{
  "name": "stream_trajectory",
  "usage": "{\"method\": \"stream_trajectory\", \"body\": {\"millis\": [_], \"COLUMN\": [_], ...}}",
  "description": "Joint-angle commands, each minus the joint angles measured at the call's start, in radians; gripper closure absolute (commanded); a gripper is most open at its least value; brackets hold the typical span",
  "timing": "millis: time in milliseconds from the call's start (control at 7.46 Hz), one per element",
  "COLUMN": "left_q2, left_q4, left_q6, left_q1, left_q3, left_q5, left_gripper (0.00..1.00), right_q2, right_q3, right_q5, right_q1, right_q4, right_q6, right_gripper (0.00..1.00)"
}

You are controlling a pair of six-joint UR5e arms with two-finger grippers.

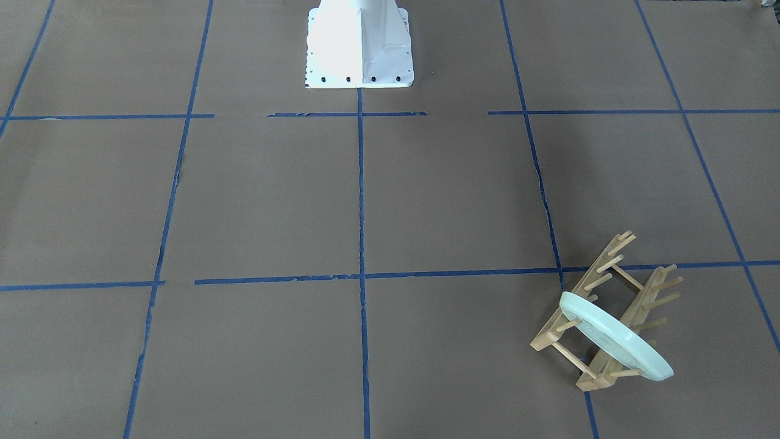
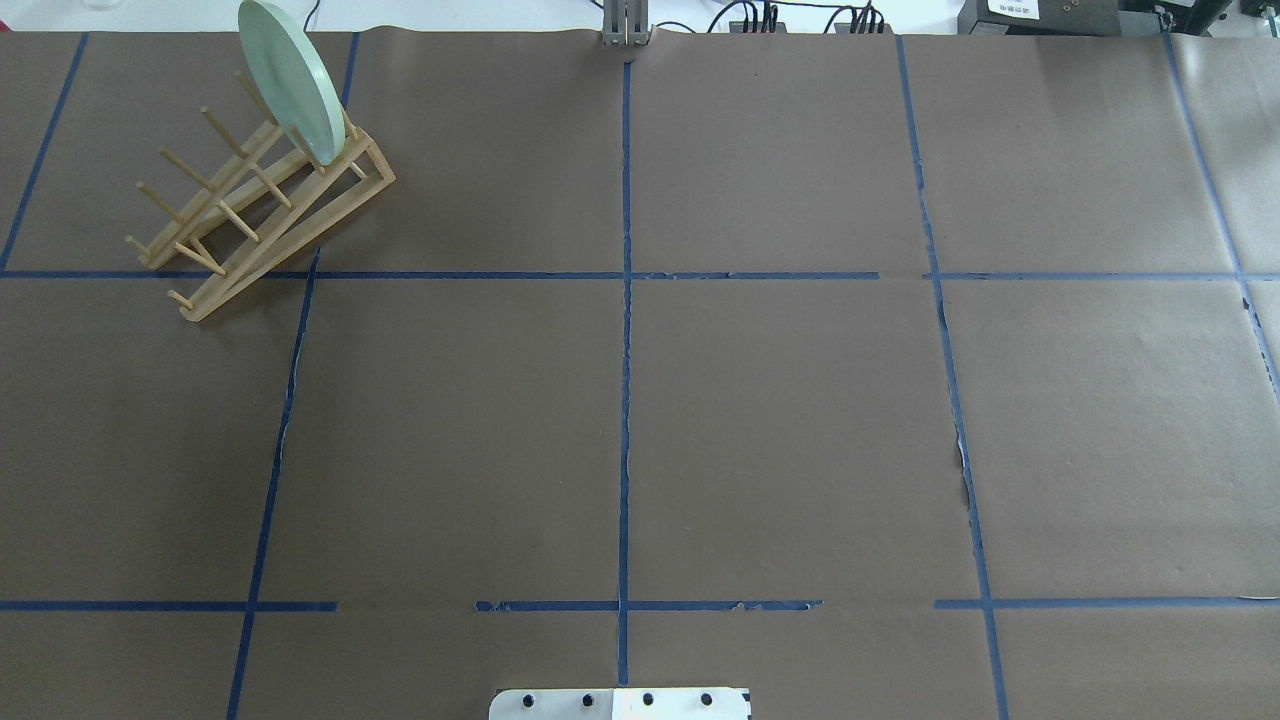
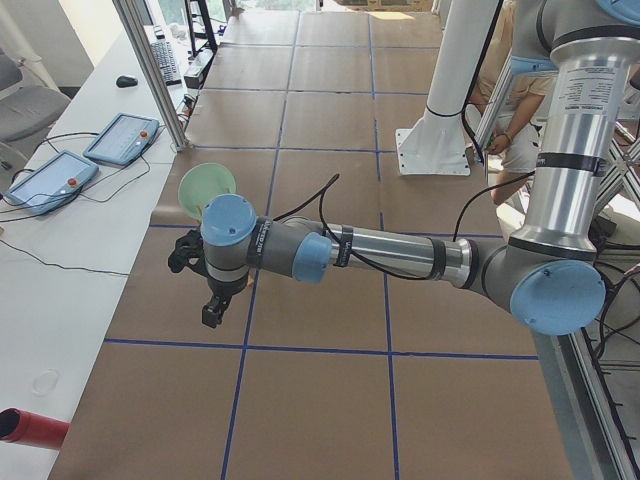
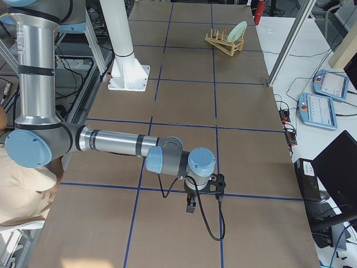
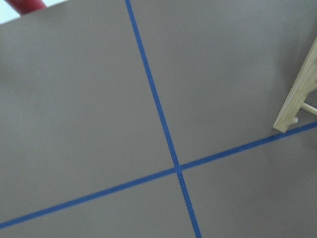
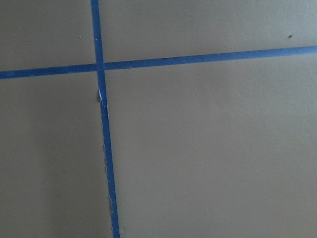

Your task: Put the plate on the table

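Plate (image 1: 615, 338) is on edge in the rack (image 1: 600, 292), in the end slot, tilted and leaning on the pegs. Its lower edge sits between the rack rails. Whether it touches the table (image 1: 426, 201) can't be made out.

The rack stands on the table over a tape crossing, on the robot's left. The base (image 1: 359, 49) is well apart from the rack.

Left gripper (image 3: 213, 315) hangs above the table near the rack, pointing down, touching neither rack nor plate. The left wrist view catches only one rack corner at the frame's right edge, just beside a tape line. The claw shows only in the side view, so wide or narrow: cannot tell.

Right gripper (image 4: 191, 205) is well apart from the rack, pointing down over the table close to a tape line. The right wrist view shows only paper and a tape cross. Again side view only, so claw state: cannot tell.
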Motion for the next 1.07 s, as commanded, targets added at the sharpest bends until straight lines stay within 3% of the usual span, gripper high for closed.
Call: {"method": "stream_trajectory", "body": {"millis": [0, 268, 536, 804, 938], "left_q2": [-0.029, -0.075, -0.161, -0.233, -0.241], "left_q4": [-0.209, -0.36, -0.419, -0.462, -0.605], "left_q6": [-0.341, -0.63, -0.988, -1.343, -1.524], "left_q1": [0.005, 0.117, 0.242, 0.316, 0.321], "left_q3": [0.019, 0.008, 0.007, 0.005, 0.035], "left_q5": [-0.118, -0.101, -0.005, -0.005, 0.009], "left_gripper": [0.0, 0.0, 0.0, 0.0, 0.0], "right_q2": [0.0, 0.0, 0.0, 0.0, 0.0], "right_q3": [-0.001, -0.001, 0.0, 0.001, -0.001], "right_q5": [0.0, 0.0, 0.0, 0.0, 0.0], "right_q1": [0.0, 0.0, 0.0, 0.0, 0.0], "right_q4": [0.0, 0.0, 0.0, 0.0, 0.0], "right_q6": [0.0, 0.0, 0.0, 0.0, 0.0], "right_gripper": [0.0, 0.0, 0.0, 0.0, 0.0]}}
